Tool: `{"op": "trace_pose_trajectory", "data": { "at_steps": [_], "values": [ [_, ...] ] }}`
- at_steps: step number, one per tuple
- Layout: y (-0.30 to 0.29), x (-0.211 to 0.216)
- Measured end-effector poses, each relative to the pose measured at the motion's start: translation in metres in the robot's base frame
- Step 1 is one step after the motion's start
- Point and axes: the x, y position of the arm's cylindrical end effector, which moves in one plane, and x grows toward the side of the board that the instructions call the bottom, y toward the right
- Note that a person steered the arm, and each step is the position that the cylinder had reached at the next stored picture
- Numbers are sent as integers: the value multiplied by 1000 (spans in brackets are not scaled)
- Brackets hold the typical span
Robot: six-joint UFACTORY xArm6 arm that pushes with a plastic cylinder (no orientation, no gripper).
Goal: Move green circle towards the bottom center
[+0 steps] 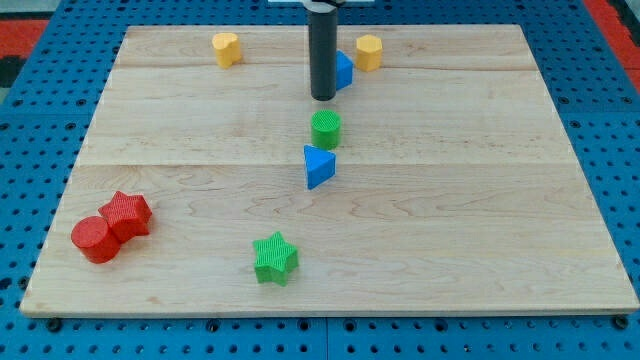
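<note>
The green circle (pixel 326 129) is a short green cylinder standing on the wooden board (pixel 480 200), a little above the board's middle. My tip (pixel 322 97) is the lower end of the dark rod, just above the green circle in the view, with a small gap between them. A blue triangle (pixel 318 166) lies directly below the green circle, almost touching it. A green star (pixel 275 258) lies lower down, near the view's bottom center.
A second blue block (pixel 343 70) sits partly behind the rod at the top. A yellow block (pixel 226 48) and another yellow block (pixel 369 51) are near the top edge. A red circle (pixel 95 239) and a red block (pixel 127 215) touch at lower left.
</note>
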Motion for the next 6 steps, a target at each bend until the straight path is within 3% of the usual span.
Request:
{"op": "trace_pose_trajectory", "data": {
  "at_steps": [1,2,3,4,5,6],
  "values": [
    [-25,12],
    [0,62],
    [36,84],
    [19,129],
    [28,86],
    [91,116]
  ]
}}
